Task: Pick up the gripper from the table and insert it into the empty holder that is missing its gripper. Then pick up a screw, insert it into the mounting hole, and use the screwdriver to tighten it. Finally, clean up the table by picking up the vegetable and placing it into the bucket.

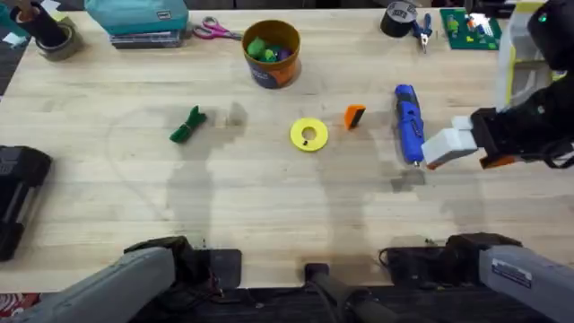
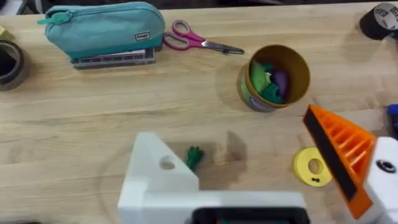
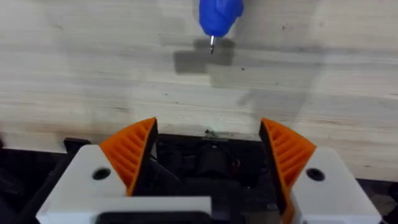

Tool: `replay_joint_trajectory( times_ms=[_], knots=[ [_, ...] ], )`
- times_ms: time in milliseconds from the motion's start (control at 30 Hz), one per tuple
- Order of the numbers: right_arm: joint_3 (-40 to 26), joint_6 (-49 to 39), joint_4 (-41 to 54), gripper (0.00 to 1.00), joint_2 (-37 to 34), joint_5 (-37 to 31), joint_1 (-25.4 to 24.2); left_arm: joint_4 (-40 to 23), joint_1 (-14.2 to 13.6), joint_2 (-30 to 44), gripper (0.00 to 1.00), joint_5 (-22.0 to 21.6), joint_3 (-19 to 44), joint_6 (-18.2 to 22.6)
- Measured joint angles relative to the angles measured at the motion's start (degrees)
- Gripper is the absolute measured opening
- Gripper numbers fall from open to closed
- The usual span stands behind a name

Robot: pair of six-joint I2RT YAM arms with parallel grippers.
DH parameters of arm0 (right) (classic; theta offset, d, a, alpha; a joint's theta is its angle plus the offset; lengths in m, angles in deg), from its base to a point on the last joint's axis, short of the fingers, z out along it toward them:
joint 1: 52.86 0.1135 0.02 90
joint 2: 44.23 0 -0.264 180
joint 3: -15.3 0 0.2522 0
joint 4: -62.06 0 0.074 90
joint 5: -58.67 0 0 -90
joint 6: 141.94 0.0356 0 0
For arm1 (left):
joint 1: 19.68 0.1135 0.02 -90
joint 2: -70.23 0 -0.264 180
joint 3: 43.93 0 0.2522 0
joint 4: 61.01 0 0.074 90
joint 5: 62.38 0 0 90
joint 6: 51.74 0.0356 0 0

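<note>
Item: loose orange ribbed finger — lies on the bare table, just beside the yellow disc, between it and the blue electric screwdriver. Not yet picked up.

Item: empty holder — white mount on the left gripper, hole visible, no pad fitted; its partner finger carries an orange pad. Jaws stand wide, holding nothing.

Item: right gripper — both pads present, spread wide, empty, over the near table edge with the screwdriver tip ahead of it.

Item: green toy vegetable — on the table, well apart from the orange bucket, which already holds toy pieces.

Item: screw — possibly the dark speck on the disc; too small to confirm.

Risks, as judged: the wedge is small and tapered, so a pinch may squirt it toward the disc or screwdriver; a tilted grasp would likely jam at the mount.
</note>
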Motion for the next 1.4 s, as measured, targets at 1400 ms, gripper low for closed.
replay_joint_trajectory(
  times_ms=[1400],
  knots=[
    [-0.02, -0.02, 0.14, 0.996, 0.00, 0.00, 0.00, 43.72, -1.92, -60.40, 0.986, 8.17, -74.25, -0.66]
  ],
)
